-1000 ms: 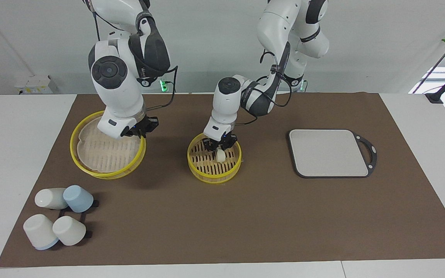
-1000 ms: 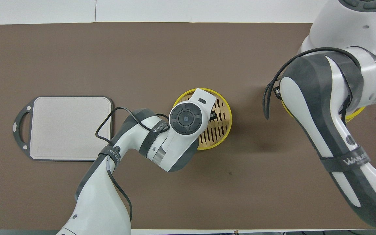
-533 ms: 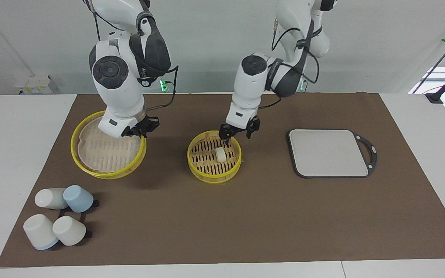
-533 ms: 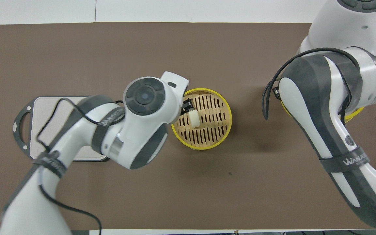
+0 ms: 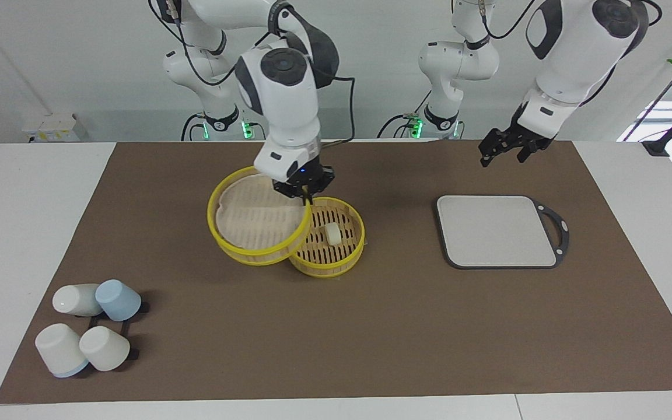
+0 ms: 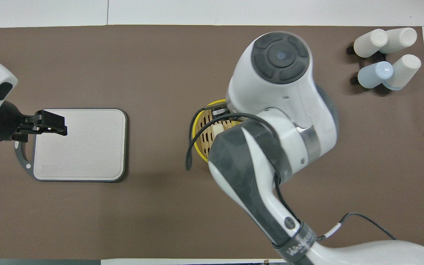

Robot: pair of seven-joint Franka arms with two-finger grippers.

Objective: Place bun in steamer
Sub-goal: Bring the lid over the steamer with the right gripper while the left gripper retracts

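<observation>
A: Start at the fingers. What is the right gripper doing?

B: Its fingers are clamped on the rim of the paper-lined yellow tier, which hangs tilted and partly over the steamer.

A: And the left gripper?

B: Raised over the mat just beside the tray, fingers apart, holding nothing. That arm is moving.

A: Where is the bun?

B: Lying on the slatted floor of the steamer, free of both grippers. In the overhead view only a sliver of it shows beside the right arm. So the placing itself looks done.

A: Then the step in hand is the lined tier?

B: I judge so: it seems meant to go onto the steamer. To do it well, level the tier first, since it hangs by one edge. Then centre it over the steamer's rim before lowering, so its low edge doesn't catch the rim and shove the steamer along the mat.

A: Anything else?

B: The cups lie close together at the right arm's end of the table, out of the way.
</observation>
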